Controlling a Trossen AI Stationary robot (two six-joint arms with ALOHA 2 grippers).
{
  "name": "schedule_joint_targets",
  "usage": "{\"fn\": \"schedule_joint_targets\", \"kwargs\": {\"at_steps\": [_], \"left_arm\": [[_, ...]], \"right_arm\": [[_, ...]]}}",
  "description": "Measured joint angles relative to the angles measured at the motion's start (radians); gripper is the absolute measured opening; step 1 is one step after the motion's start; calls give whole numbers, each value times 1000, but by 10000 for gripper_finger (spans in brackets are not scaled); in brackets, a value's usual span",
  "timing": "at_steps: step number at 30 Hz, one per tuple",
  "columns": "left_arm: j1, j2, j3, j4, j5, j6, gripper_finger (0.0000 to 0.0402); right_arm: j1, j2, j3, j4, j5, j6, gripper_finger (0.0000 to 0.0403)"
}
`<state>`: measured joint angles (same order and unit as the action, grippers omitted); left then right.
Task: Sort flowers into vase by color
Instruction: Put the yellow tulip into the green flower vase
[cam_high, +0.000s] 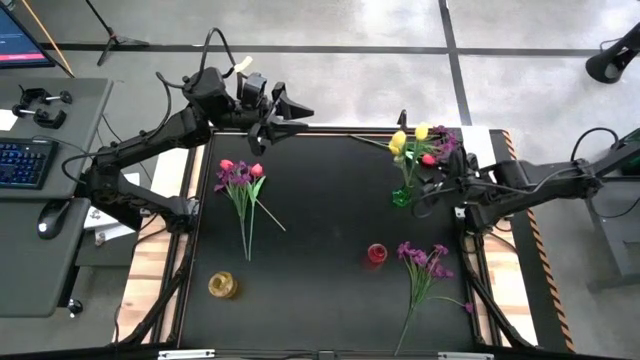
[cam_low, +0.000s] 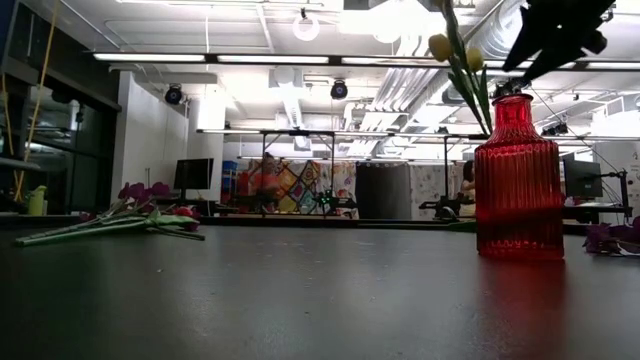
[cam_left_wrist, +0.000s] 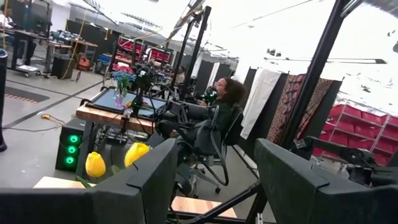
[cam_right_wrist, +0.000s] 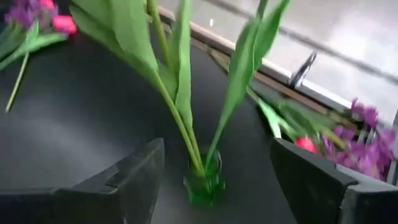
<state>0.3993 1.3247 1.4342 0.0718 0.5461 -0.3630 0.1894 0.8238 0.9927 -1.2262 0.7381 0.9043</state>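
yellow tulips (cam_high: 409, 137) stand in the green vase (cam_high: 402, 197), right end effector (cam_high: 437, 178) spread wide beside it.

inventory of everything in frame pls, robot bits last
green vase: 1, green glass, right of table centre, by the right pincer
yellow tulips: 2, yellow, stems in the green vase
red vase: 1, red ribbed glass, near-right part of the table, empty
yellow vase: 1, yellow, near-left part of the table
left flower bunch: 1, red tulips with purple sprays, lying on the left half
near purple sprays: 1 bunch, purple, lying beside the red vase
far flower pile: 1, purple with a red tulip, far-right edge
table: 1, black
left pincer: 1, dark, open, raised over the far-left edge
right pincer: 1, dark, open, astride the tulip stems
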Motion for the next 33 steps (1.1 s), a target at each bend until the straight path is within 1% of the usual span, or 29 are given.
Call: {"fn": "schedule_joint_targets", "kwargs": {"at_steps": [4,8,12,14,16,19,21,22,24,25,27,28,29,30,31,33], "left_arm": [[7,0,0,0,0,0,205],[11,0,0,0,0,0,205],[12,0,0,0,0,0,205],[12,0,0,0,0,0,205],[12,0,0,0,-8,0,205],[-1,12,2,3,-75,-2,204],[-21,33,2,2,-110,6,198],[-33,44,2,1,-121,16,192],[-63,75,2,-2,-145,38,167],[-78,90,2,-6,-173,54,149],[-101,124,2,-15,-239,92,100],[-110,143,2,-13,-265,112,71],[-118,165,2,-7,-281,124,39],[-123,188,2,8,-288,128,20],[-127,211,2,23,-289,127,12],[-143,255,2,56,-289,129,10]], "right_arm": [[0,1,3,-37,-60,38,281],[0,0,3,-20,-92,41,274],[0,0,2,-1,-190,38,271],[1,0,-6,12,-221,38,270],[1,2,-8,15,-225,38,270],[1,6,-8,18,-197,38,255],[1,5,-7,18,-168,29,229],[1,6,0,12,-150,23,210],[1,6,29,11,-120,6,156],[1,6,51,7,-107,-1,123],[1,6,109,-2,-85,-26,47],[1,6,143,-3,-76,-44,25],[1,6,179,-4,-62,-57,16],[1,6,218,-3,-47,-69,18],[1,6,253,-3,-27,-76,20],[1,7,317,-2,8,-100,17]]}}
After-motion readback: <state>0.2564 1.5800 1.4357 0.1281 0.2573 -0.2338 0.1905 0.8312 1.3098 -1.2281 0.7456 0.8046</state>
